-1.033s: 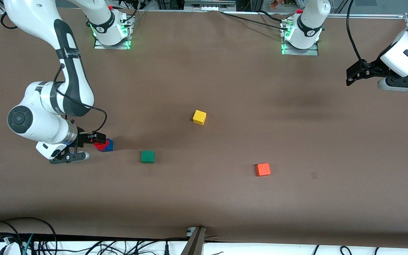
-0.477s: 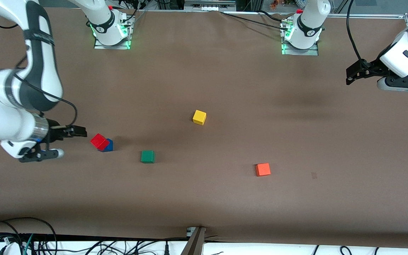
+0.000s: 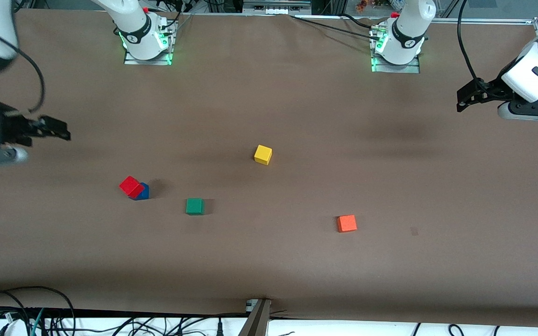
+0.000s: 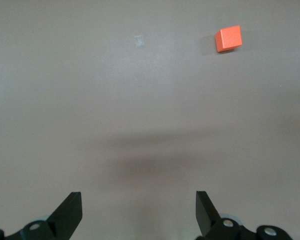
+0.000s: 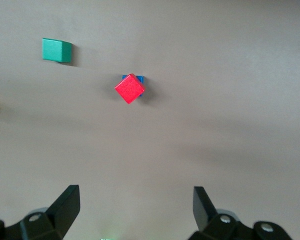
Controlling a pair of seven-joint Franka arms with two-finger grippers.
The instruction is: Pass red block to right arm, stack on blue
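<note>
The red block [image 3: 131, 186] rests on top of the blue cube [image 3: 143, 192], turned askew to it, toward the right arm's end of the table. Both show in the right wrist view, the red block [image 5: 129, 88] covering most of the blue cube [image 5: 140, 78]. My right gripper [image 3: 59, 130] is open and empty, up in the air over bare table at the right arm's end, apart from the stack. My left gripper [image 3: 464, 99] is open and empty, waiting over the left arm's end of the table.
A green cube [image 3: 194, 206] lies beside the stack toward the middle. A yellow cube [image 3: 263, 154] sits near the table's centre. An orange cube [image 3: 346, 223] lies toward the left arm's end, also in the left wrist view [image 4: 228, 38]. Cables run along the near edge.
My right gripper let go of the red block, leaving it on the blue cube, then drew up and away toward the table's end. The left arm has not moved.
</note>
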